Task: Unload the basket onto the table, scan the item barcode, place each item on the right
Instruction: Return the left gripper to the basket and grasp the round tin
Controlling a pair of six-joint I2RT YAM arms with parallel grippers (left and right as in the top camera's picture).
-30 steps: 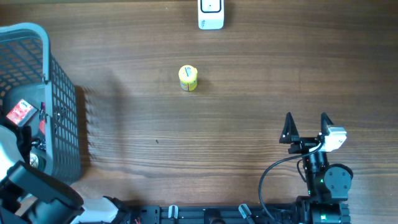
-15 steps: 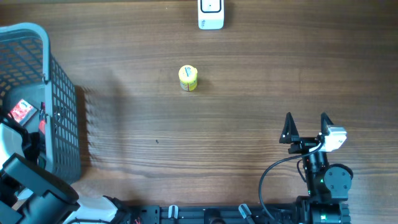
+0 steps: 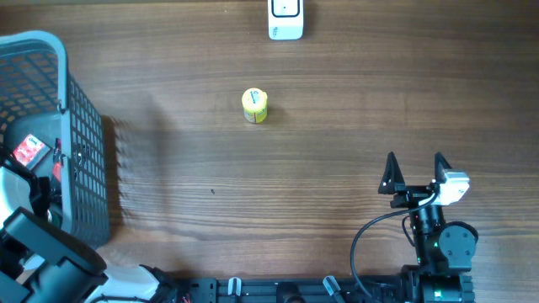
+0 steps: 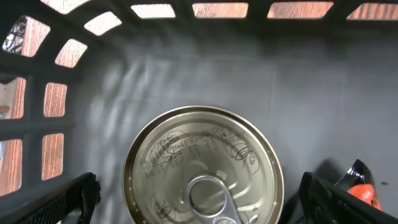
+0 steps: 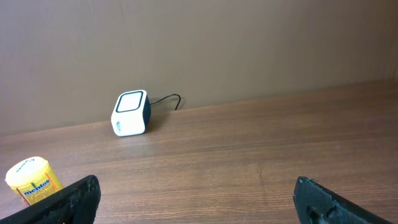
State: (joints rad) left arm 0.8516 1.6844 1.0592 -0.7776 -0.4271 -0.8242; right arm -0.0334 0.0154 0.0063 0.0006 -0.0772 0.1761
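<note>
Hanging in the basket (image 3: pixel 84 160): left gripper (image 4: pixel 199 186), jaws wide apart, empty, right above a can (image 4: pixel 205 155).
Right gripper (image 3: pixel 415 164): spread open, empty, at the table's (image 3: pixel 253 194) near right.
Yellow tub (image 3: pixel 254 106): upright, mid-table.
Scanner (image 3: pixel 285 18): far edge.

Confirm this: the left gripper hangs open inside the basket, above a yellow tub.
Wrong item: the left gripper hangs open inside the basket above a silver pull-tab can, as the left wrist view shows.
</note>
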